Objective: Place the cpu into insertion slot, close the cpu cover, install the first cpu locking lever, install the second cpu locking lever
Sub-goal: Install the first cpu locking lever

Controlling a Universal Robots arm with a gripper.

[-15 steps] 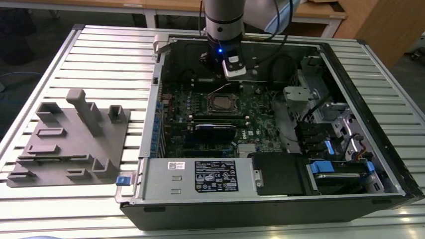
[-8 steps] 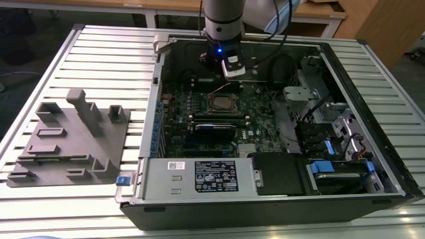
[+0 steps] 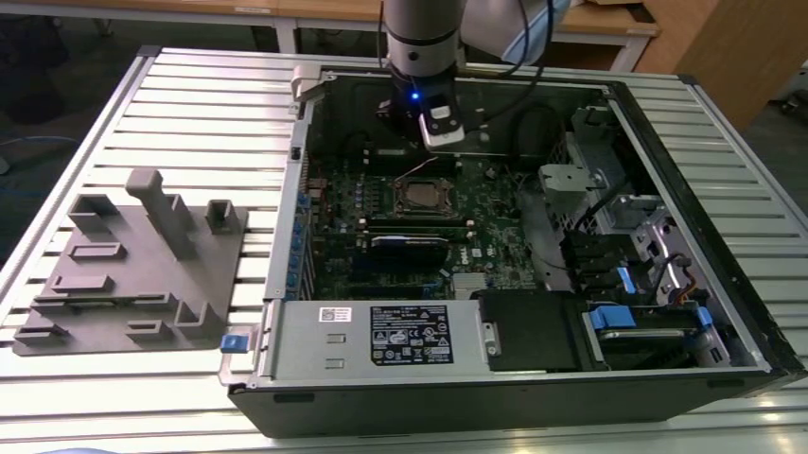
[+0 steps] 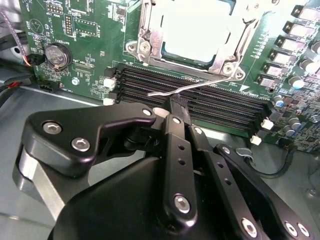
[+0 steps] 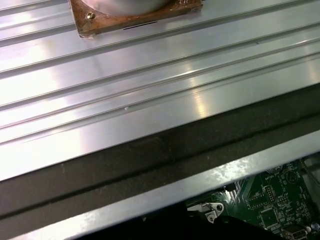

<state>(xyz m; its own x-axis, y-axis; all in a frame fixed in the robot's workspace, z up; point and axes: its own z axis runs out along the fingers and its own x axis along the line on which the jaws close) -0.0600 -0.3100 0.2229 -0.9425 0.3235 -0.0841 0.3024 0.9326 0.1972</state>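
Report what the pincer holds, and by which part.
Nothing that I can see: the pincer is shut, its tip just beside the free end of the lever; contact cannot be told.

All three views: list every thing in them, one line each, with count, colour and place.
table: one, silver, slatted, under everything.
computer case: one, black, open, on the table.
fixture: one, grey, on the table, exterior view's left of the case.
circuit board: one, green, inside the case.
cpu: one, silver-grey, seated beneath the cpu cover.
cpu cover: one, silver, lying down over the cpu.
locking lever: one, silver, sticking out beside the cover.
memory slots: several, black, beside the cover.
power supply: one, silver, inside the case.
arm: one, grey, above the case.
hand: one, black, shut, its tip by the locking lever.
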